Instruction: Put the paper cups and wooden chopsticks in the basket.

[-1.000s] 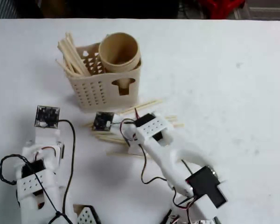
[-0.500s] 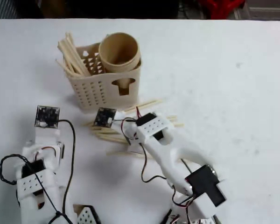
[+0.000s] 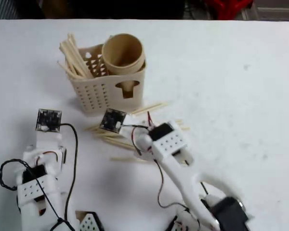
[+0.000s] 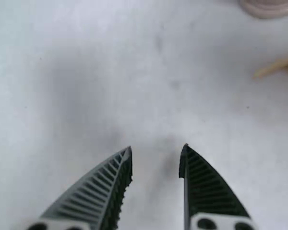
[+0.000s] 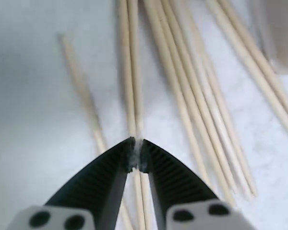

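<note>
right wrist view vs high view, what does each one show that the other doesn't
The right wrist view adds the close-up: the right gripper is pinched shut just above a pair of chopsticks. The high view adds the basket, which holds the paper cup and a bundle of chopsticks, plus the left arm off to the side. Both show the loose chopsticks lying on the white table.

You're watching the white left arm (image 3: 38, 180) and right arm (image 3: 176, 154) trailing black and red cables (image 3: 76, 144), carrying black servos (image 3: 229, 214), wearing dark ribbed fingers (image 4: 110, 187).
</note>
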You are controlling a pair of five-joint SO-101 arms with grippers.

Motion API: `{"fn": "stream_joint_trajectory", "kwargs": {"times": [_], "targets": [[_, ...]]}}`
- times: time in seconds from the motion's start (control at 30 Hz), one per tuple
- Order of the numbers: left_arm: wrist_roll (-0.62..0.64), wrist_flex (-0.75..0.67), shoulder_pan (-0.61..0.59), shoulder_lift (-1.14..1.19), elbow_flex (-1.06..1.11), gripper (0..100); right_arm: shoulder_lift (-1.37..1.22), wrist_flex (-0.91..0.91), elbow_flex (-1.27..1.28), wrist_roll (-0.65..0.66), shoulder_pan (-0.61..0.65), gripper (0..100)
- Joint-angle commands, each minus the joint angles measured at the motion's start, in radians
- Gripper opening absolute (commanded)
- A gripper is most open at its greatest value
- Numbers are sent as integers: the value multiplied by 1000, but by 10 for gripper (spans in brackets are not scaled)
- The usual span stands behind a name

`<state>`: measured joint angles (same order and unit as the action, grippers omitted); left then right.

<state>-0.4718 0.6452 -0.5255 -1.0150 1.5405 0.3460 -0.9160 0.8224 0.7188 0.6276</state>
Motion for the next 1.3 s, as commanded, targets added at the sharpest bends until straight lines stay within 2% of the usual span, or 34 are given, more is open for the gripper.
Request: {"fn": "stream_joint_trajectory", "kwargs": {"times": [0.0, 0.17, 0.33, 0.57, 0.87, 1.1, 1.23, 1.27], "targets": [[9, -17, -7, -19, -6, 173, 139, -7, 26, -21, 7, 17], [9, -17, -7, -19, -6, 173, 259, -45, 43, -51, 7, 17], [9, -17, -7, -19, -6, 173, 259, -51, 40, -48, 10, 19], [9, -17, -7, -19, -6, 173, -1, 90, 28, -38, 12, 132], [9, -17, -7, -19, -6, 173, -291, 122, -92, -38, 13, 134], [9, -17, -7, -19, -6, 173, -394, 96, -158, -40, 12, 128], [9, -17, -7, -19, -6, 173, -395, 87, -160, -40, 12, 5], [9, -17, -7, -19, -6, 173, -394, 85, -158, -40, 12, 23]]}}
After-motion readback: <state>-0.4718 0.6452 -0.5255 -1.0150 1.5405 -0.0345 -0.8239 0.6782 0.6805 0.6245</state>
